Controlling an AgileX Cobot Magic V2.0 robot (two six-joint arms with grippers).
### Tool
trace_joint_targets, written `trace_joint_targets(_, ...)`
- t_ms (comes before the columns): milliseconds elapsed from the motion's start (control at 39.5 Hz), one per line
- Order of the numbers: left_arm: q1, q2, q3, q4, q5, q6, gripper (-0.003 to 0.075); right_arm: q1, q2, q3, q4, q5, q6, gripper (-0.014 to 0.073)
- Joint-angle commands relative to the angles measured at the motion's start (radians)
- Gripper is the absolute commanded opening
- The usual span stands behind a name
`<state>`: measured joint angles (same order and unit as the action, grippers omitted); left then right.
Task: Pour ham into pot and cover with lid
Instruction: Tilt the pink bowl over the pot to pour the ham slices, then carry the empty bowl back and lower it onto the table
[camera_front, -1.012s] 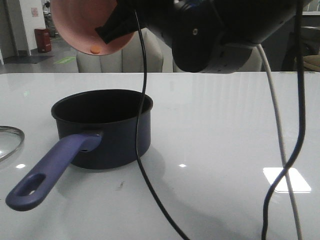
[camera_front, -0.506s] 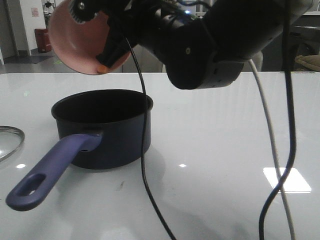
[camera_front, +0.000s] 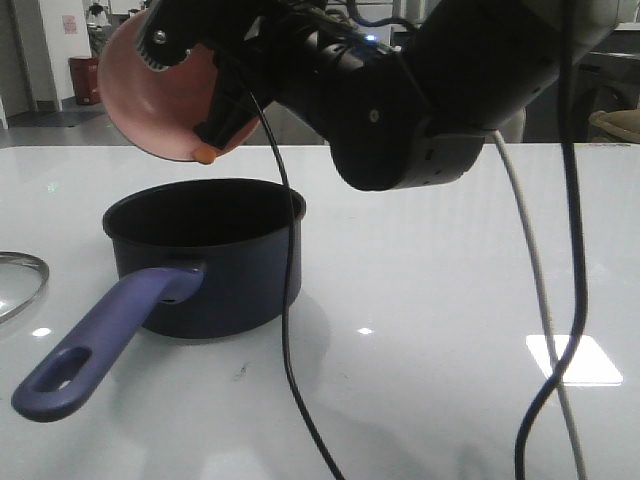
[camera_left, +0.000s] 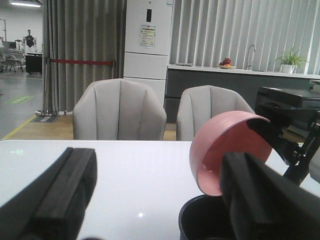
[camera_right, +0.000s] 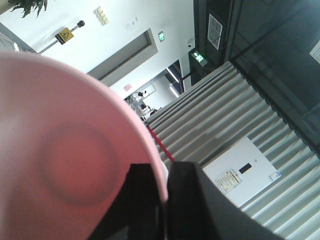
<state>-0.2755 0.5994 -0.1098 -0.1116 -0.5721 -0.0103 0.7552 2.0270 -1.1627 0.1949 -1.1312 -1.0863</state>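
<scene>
The one chunk of ham (camera_front: 204, 154) I can see now sits right on the lowest lip of the pink bowl (camera_front: 165, 95); a second ago it lay a little way up the inside wall, and half a second ago it had slid to the edge, so my tipping has carried it to the point of dropping. I take that to mean the pour is nearly done, though I cannot see whether other chunks are already down in the black interior. The chunk hangs over the open mouth of the pot (camera_front: 205, 255), near its middle, so a fall should land inside. My right fingers (camera_right: 165, 197) are clamped on the bowl's rim, one pad inside and one outside, holding it steeply tilted above the pot; the ham is at the low side of the rim, apart from where I pinch. My left fingers (camera_left: 155, 195) are spread wide and hold nothing, waiting low beside the pot with the tilted bowl in front of them. The lid (camera_front: 20, 283) lies flat on the bench (camera_front: 450, 250) at the far left edge of the front view, apart from the pot's handle (camera_front: 95, 345), untouched and waiting for its turn.
</scene>
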Motion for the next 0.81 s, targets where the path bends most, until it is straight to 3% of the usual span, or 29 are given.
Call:
trace_joint_targets(0, -0.007, 0.001, -0.026, -0.005, -0.079, -0.003, 0.0551, 0.009, -0.057, -0.022, -0.043, -0.157, -0.009, 0.0122)
trace_joint_targets(228, -0.007, 0.001, -0.026, -0.005, -0.079, -0.003, 0.0551, 0.009, -0.058, -0.022, 0.017, -0.156, 0.057, 0.0122)
trace_joint_targets(430, -0.007, 0.001, -0.026, -0.005, -0.079, -0.003, 0.0551, 0.009, -0.066, -0.022, 0.265, -0.113, 0.418, 0.0122)
trace_joint_targets(531, -0.007, 0.001, -0.026, -0.005, -0.079, -0.003, 0.0551, 0.009, -0.106, -0.022, 0.351, 0.025, 0.501, 0.0122)
trace_joint_targets(784, -0.007, 0.001, -0.026, -0.005, -0.079, -0.003, 0.0551, 0.002, -0.295, -0.022, 0.365, 0.524, 0.516, 0.0122)
